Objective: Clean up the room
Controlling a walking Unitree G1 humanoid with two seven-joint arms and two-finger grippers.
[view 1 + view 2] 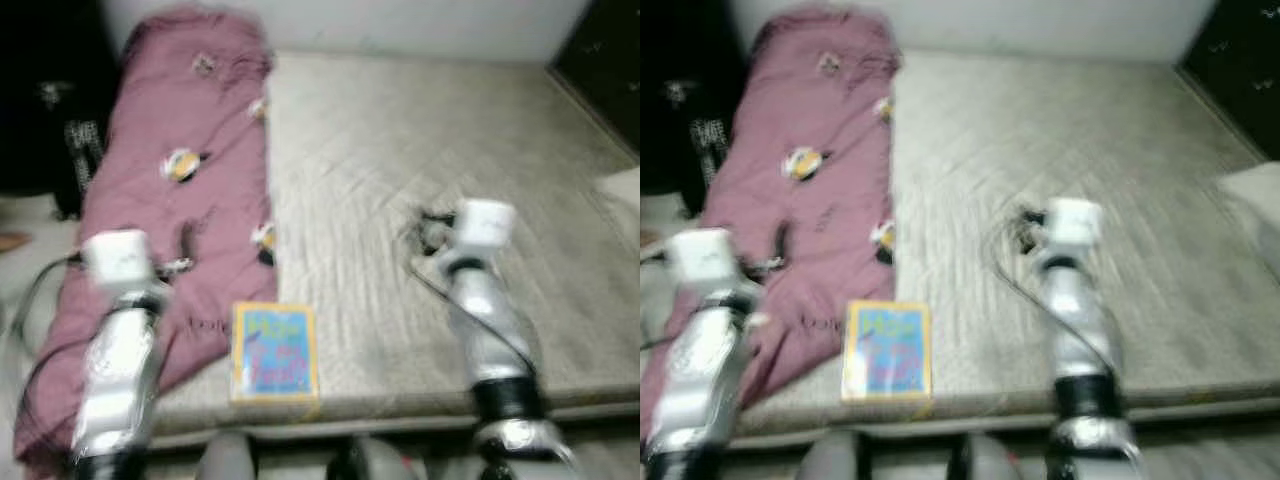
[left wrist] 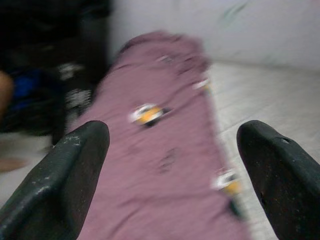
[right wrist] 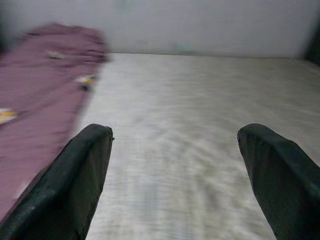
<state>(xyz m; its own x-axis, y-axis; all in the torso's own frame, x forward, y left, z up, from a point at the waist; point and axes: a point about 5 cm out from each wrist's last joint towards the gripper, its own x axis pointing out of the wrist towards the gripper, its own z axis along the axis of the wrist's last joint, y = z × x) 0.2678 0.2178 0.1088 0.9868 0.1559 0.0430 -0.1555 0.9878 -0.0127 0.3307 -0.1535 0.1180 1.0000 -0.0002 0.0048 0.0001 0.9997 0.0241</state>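
Now my left hand (image 2: 172, 165) released, fingers spread above pink blanket (image 1: 175, 190); my right hand (image 3: 175, 170) released over bare mattress (image 1: 420, 150). Book (image 1: 274, 352) between my hands, near bed edge.

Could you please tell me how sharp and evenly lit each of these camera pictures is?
Left and right eye views: motion-blurred throughout, so the book cover is unreadable; dark corners on both sides. Left wrist view: soft, the blanket print smeared, left edge in shadow. Right wrist view: the mattress streaked; open tool fingers sharper.
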